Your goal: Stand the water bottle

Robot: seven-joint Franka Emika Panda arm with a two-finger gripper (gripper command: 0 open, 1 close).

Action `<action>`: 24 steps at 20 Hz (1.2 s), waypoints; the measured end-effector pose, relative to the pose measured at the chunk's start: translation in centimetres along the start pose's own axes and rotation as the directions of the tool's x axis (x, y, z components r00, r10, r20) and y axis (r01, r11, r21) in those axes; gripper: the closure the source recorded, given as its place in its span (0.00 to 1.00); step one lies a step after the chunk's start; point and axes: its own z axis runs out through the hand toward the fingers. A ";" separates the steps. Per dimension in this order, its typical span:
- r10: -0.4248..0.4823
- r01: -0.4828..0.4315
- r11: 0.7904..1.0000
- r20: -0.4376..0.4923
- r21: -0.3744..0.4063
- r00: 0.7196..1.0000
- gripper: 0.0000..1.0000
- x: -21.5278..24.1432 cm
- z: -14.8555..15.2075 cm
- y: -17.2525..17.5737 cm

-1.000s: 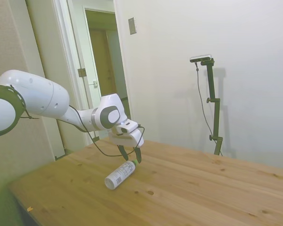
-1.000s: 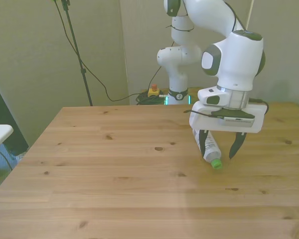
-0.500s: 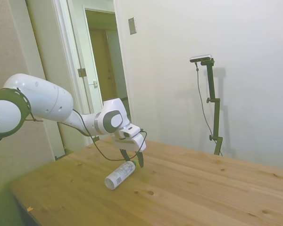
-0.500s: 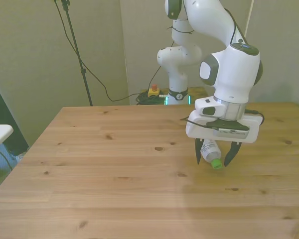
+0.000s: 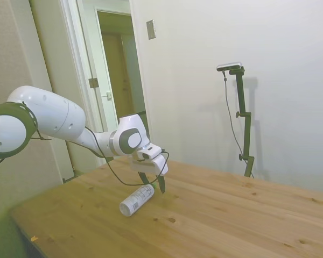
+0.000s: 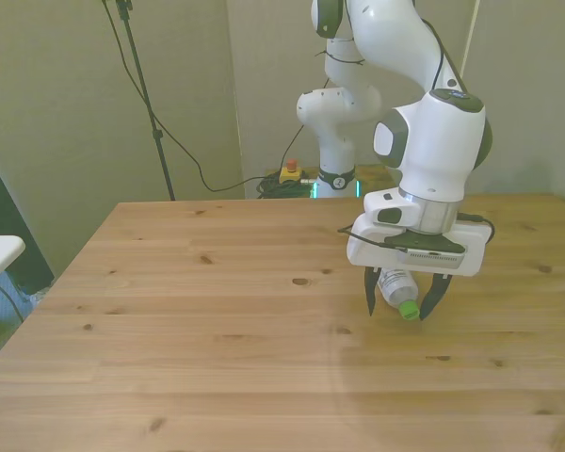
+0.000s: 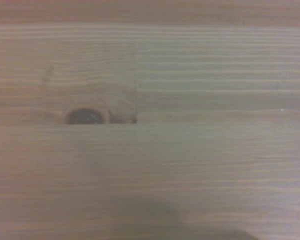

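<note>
Front view: the end effector point(image 6: 396, 301) hangs low over the bench point(image 6: 217, 358) with its two dark fingers point(image 6: 371, 296) spread apart, one on either side of the water bottle point(image 6: 395, 289). Nothing is clamped yet. The bottle's neck end sits between the fingertips, its green cap point(image 6: 409, 309) just under the end effector and pointing toward the camera. The body runs back beneath the palm.

Side view: the bottle point(image 5: 137, 199) lies flat on the bench, its long axis slanting from the end effector point(image 5: 152, 184) down to the picture's left. It is clear plastic with a white label and dark print. My judgement: closing at the neck, then tipping the base down, would stand it.

The wrist view shows only blurred wood grain and a knot point(image 7: 84, 116).
</note>
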 end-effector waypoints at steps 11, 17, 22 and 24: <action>0.007 -0.007 1.000 0.005 0.000 1.000 1.00 0.1 0.1 0.2; 0.024 -0.024 1.000 0.019 -0.008 1.000 1.00 0.4 0.6 0.4; 0.134 -0.134 0.991 -0.004 0.014 0.991 1.00 0.4 -0.3 -0.3; 0.181 -0.179 0.983 -0.049 0.047 0.982 1.00 0.6 -1.9 -1.0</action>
